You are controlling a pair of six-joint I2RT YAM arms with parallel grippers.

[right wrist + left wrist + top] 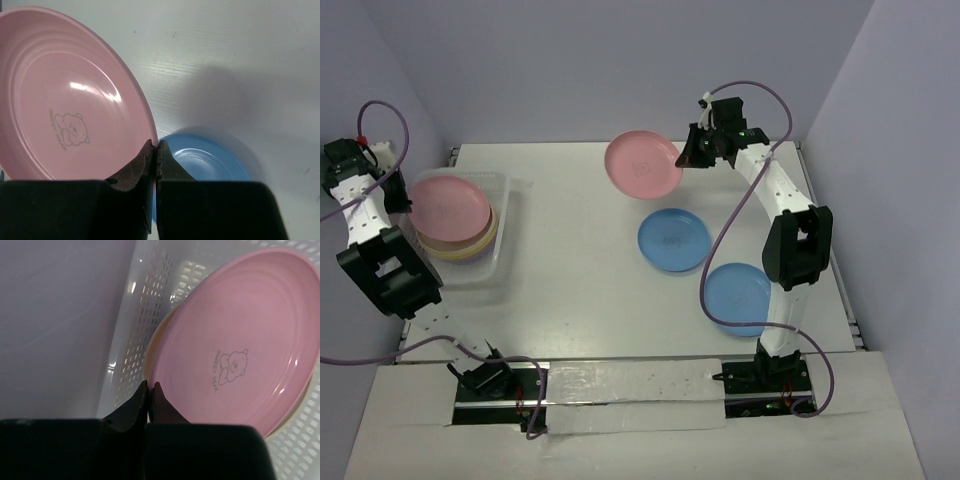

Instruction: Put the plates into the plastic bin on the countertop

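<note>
My right gripper (695, 152) (154, 142) is shut on the rim of a pink plate (642, 165) (70, 95). It holds the plate tilted above the far middle of the white countertop (570, 300). Two blue plates (673, 240) (737, 290) lie flat on the countertop in front of it; one blue plate (210, 160) shows behind the fingers. At the left, the plastic bin (505, 255) (145, 315) holds a stack of plates with another pink plate (450, 203) (240, 340) on top. My left gripper (402, 190) (150, 384) is shut on that plate's left rim.
Cream and purple plates (470, 250) lie under the pink one in the bin. Purple walls close in the countertop at the back, left and right. Both arm bases (490, 385) (765, 385) stand at the near edge, with cables looping beside them.
</note>
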